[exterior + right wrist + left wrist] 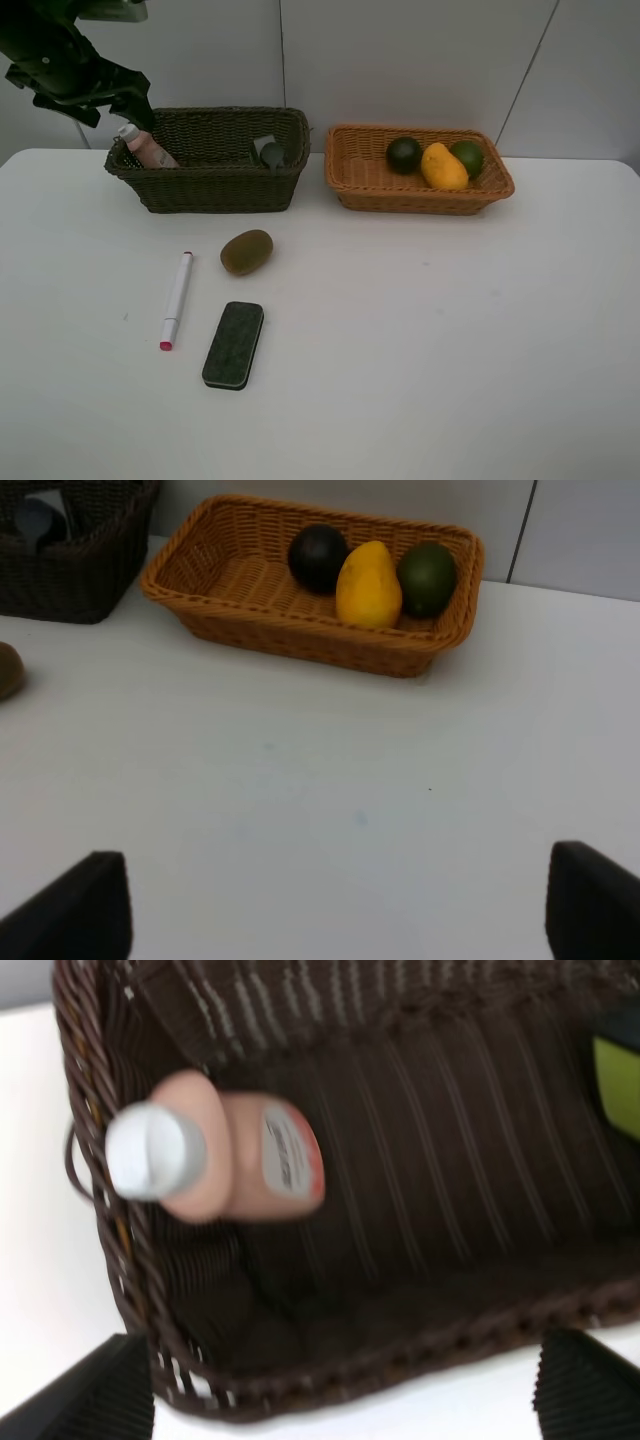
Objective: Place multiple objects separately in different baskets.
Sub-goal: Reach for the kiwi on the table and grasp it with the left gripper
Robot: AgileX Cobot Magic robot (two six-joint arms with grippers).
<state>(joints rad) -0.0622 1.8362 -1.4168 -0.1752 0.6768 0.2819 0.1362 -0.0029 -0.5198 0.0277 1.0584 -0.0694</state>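
Under my left gripper (345, 1392) the deep dark-brown wicker basket (215, 188) is free in the middle; a pink plastic bottle (148, 148) blocks nine o'clock, a dark grey bottle (272, 154) three.

The pink bottle (145, 148) leans in the dark basket (215, 188) with the grey bottle (271, 153). The mangosteen (404, 154), mango (443, 166) and lime (467, 157) sit in the orange basket (420, 197). The kiwi (246, 251), marker (177, 298) and eraser (233, 344) lie on the bench (450, 350).

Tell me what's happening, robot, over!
Left tool open above dark brown wicker basket, right tool open, both empty. Pink bottle inside that basket. Brown kiwi, white marker, black eraser lie on white table. Nothing blocks them.
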